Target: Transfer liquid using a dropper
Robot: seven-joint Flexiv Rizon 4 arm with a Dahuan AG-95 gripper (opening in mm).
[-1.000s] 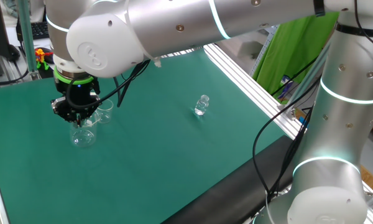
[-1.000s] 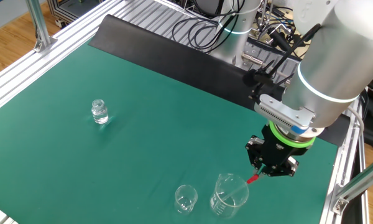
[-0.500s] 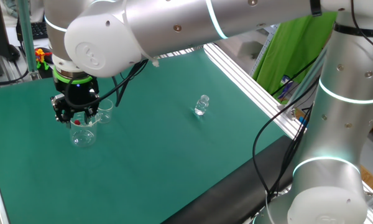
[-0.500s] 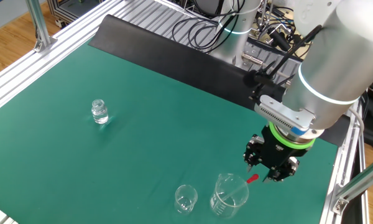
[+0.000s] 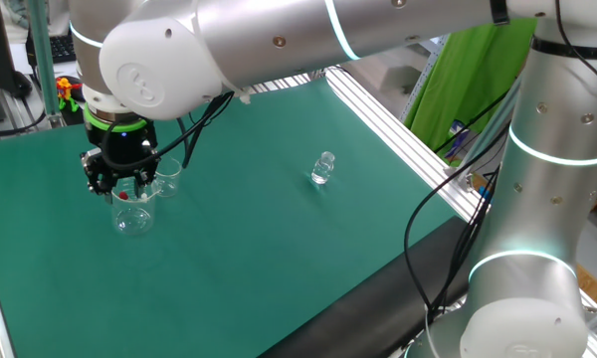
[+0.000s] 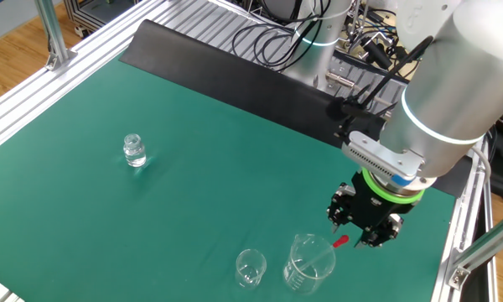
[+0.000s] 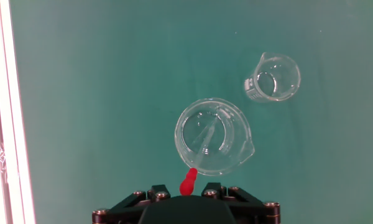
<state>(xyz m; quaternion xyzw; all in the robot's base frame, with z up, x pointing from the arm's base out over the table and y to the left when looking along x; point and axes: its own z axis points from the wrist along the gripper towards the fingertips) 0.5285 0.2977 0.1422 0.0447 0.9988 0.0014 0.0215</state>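
The dropper [image 7: 188,182] leans inside the larger clear beaker [image 7: 235,144], with its red end sticking out over the near rim. My gripper [image 7: 186,189] is open just above that red end, with a gap on each side of it. In the other fixed view the gripper [image 6: 362,235] hangs over the back of the larger beaker [image 6: 308,262], and the dropper's red end [image 6: 341,242] shows below it. In one fixed view the gripper [image 5: 122,185] is over the same beaker [image 5: 132,215].
A smaller clear beaker [image 7: 272,78] stands apart beside the larger one and also shows in the other fixed view [image 6: 250,268]. A small clear vial [image 6: 134,151] stands far across the green mat. An aluminium frame rail [image 7: 3,112] runs along the mat's edge.
My gripper has opened, letting go of the dropper's red end. The dropper stays leaning in the larger beaker.
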